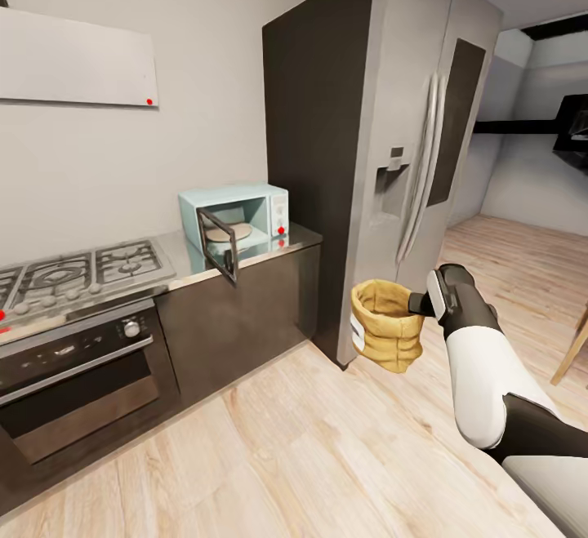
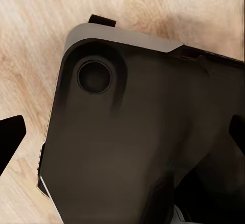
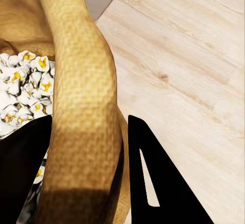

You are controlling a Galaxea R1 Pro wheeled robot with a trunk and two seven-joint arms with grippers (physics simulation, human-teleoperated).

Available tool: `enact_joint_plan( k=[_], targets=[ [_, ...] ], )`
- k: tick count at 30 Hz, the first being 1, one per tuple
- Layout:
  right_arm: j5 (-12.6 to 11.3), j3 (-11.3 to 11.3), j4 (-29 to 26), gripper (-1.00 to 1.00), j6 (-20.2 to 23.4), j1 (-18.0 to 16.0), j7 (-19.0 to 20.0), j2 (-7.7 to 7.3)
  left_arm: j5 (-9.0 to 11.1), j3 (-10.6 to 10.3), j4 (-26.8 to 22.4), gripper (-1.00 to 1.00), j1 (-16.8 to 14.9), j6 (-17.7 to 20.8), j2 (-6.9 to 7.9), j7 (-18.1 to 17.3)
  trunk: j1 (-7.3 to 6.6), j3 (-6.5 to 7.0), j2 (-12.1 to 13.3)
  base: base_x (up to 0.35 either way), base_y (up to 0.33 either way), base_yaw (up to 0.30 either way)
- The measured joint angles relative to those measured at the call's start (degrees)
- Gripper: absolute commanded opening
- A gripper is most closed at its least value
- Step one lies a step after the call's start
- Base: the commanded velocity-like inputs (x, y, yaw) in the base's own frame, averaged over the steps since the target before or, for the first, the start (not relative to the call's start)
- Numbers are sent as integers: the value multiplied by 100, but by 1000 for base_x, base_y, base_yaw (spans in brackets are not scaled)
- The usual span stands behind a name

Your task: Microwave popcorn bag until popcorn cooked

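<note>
Bag (image 1: 386,323): tan-brown woven-looking sack with a thick rolled rim, creases across its body and a white patch on the side toward the counter. It hangs upright in the air above the wood floor (image 1: 310,448), in front of the fridge's lower corner, well apart from the microwave.
Bag, close up (image 3: 76,81): the right wrist view shows the rolled rim running between the two dark fingers, with white and yellow popcorn (image 3: 23,89) heaped inside.
Right gripper (image 1: 422,303): closed on the bag's rim at the side away from the counter, one finger (image 3: 163,183) outside the sack, the other inside.
Right arm (image 1: 482,366): white forearm reaching forward and up from the lower right of the head view, black elbow section below it, wrist at about the height of the bag's rim.
Left gripper: in the left wrist view only dark finger tips (image 2: 10,137) show at the edges; I cannot tell how wide it stands.
Left wrist view: a dark, grey-edged part of the robot's body (image 2: 138,132) over the wood floor.
Microwave (image 1: 245,215): pale mint-blue, on the countertop (image 1: 282,244) beside the fridge (image 1: 384,146), door (image 1: 219,244) swung open, a round plate inside.
Hob (image 1: 82,269): left of the microwave, above a built-in oven (image 1: 77,375).
</note>
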Motion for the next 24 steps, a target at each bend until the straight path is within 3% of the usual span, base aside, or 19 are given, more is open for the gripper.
enact_joint_plan(
  k=[5, 11, 24],
  targets=[
    [-11, 0, 4, -100, 0, 3, -1, 0, -1, 0, 0, 100, 0, 0, -7, 0, 0, 0, 0, 292, -146, 0],
    [14, 57, 166, -100, -1, 83, -32, 52, 1, 12, -6, 100, 0, -50, 2, 5, 3, 0, 1, 0, 0, 0],
    [133, 53, 169, -100, -136, 161, -26, 2, 71, 7, -4, 100, 0, -48, 19, 5, 1, 0, 0, 34, -18, 0]
  ],
)
